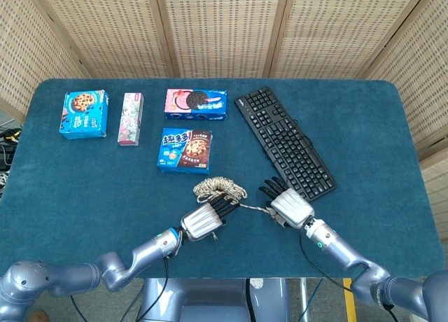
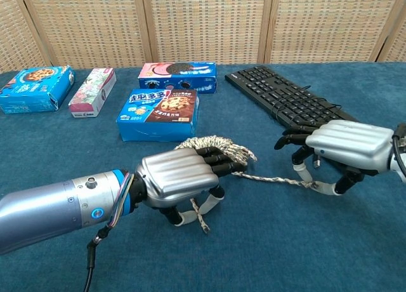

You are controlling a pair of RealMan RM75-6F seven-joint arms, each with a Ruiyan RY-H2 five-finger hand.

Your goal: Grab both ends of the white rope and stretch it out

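Note:
The white rope [image 1: 220,188] lies partly coiled on the blue cloth in front of the cookie box; in the chest view its coil [image 2: 219,145] sits just behind my left hand. My left hand [image 1: 203,220] [image 2: 181,174] grips one stretch of the rope, palm down, and a short tail sticks out beneath it. My right hand [image 1: 288,206] [image 2: 349,146] pinches the other end between thumb and a finger, close to the keyboard's near corner. A thin strand runs nearly straight between the two hands.
A black keyboard [image 1: 283,141] lies diagonally just behind my right hand. A blue cookie box [image 1: 185,150] stands behind the coil. Further back are a pink cookie box [image 1: 195,103], a floral box [image 1: 130,118] and another blue box [image 1: 85,114].

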